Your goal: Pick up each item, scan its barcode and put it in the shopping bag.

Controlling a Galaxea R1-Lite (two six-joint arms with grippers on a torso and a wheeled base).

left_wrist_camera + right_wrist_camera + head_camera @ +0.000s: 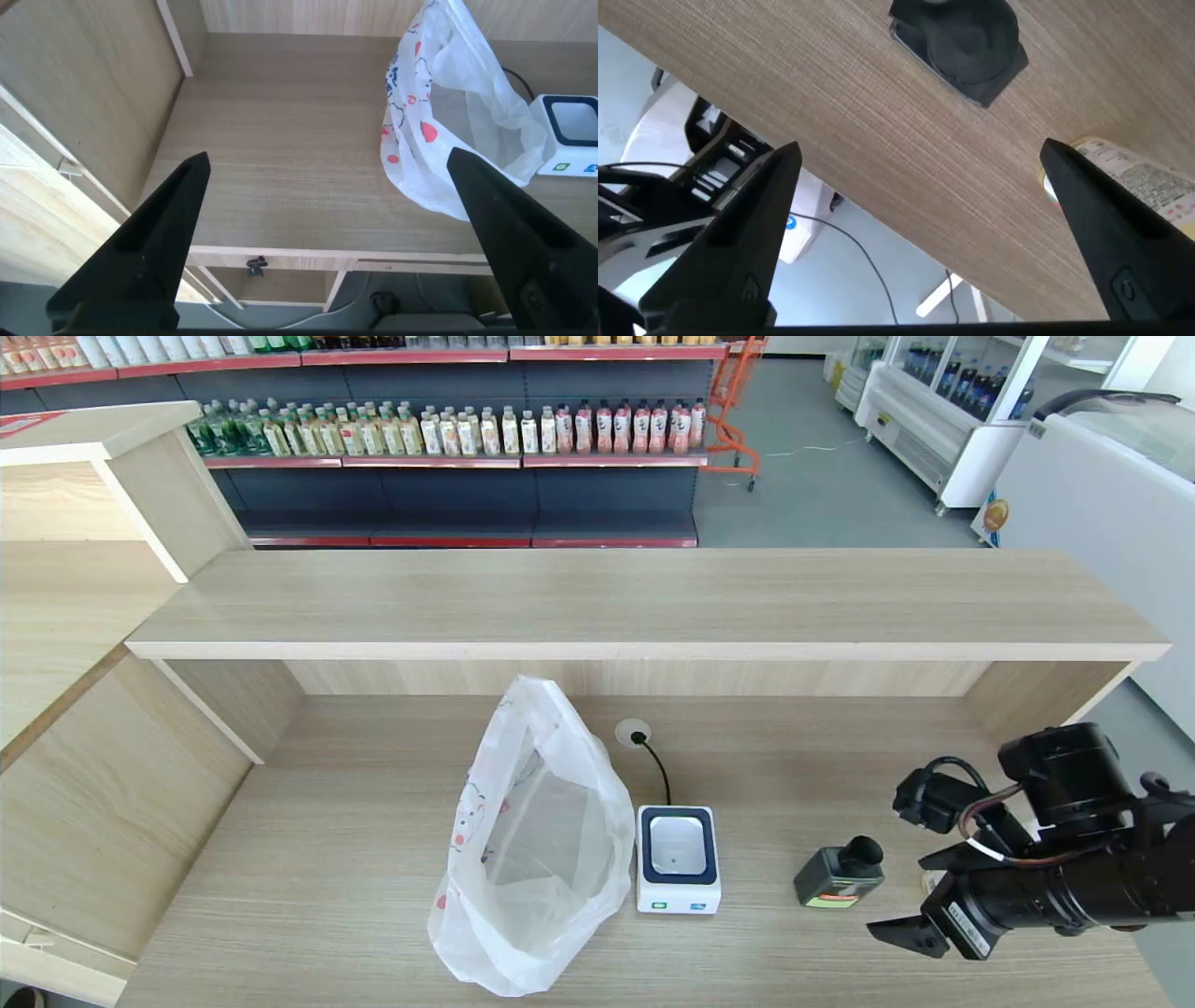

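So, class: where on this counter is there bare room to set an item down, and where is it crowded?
Free: the wide stretch between the bag and the left side panel; the gap between scanner and bottle. Crowded: the right end, where the right gripper hangs beside the bottle.

A white, translucent plastic shopping bag [532,859] with red print stands open on the pale wooden counter [308,896]; just beside it on the robot's right sits a white square barcode scanner [679,859] with a dark blue frame, its black cable [657,771] running back to a round grommet [633,732]; further right is a squat dark bottle [837,877] with a black cap; near it hangs the right gripper [920,899], jaws spread.
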